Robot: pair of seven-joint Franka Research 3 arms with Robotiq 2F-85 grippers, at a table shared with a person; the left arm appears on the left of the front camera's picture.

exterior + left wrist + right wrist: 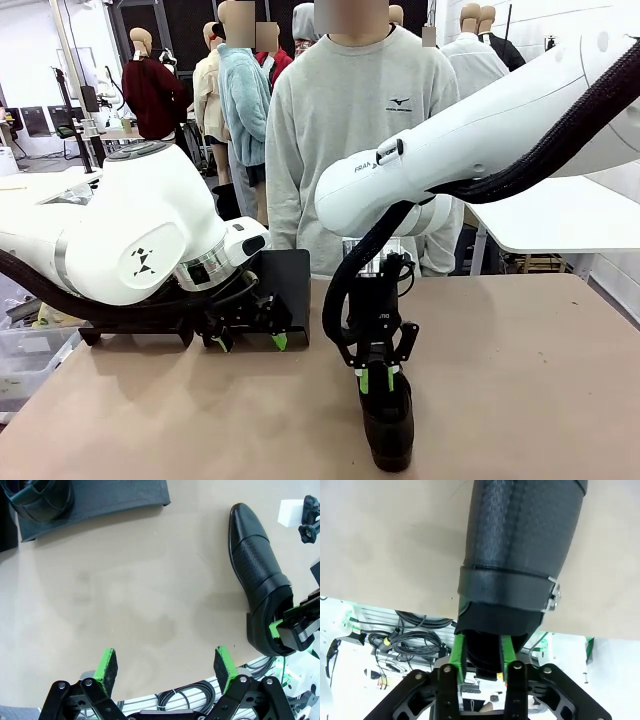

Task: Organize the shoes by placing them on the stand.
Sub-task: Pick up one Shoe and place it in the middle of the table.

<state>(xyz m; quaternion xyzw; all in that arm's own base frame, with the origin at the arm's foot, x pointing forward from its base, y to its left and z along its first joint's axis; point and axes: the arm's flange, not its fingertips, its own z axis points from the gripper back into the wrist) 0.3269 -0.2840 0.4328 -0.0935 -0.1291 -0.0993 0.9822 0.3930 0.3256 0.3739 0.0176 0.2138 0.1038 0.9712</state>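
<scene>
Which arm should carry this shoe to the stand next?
Right. The right gripper is already shut on the shoe at its heel collar; the left gripper hangs open and empty near the stand.

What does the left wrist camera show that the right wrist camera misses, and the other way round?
Left wrist view alone: the left gripper, its fingers spread wide over bare table, the black stand at the top, and the shoe's pointed toe.

Right wrist view alone: a close look at the strap and metal buckle across the shoe.

Both: the black shoe lying on the tan table, the right gripper shut on its heel collar.
</scene>
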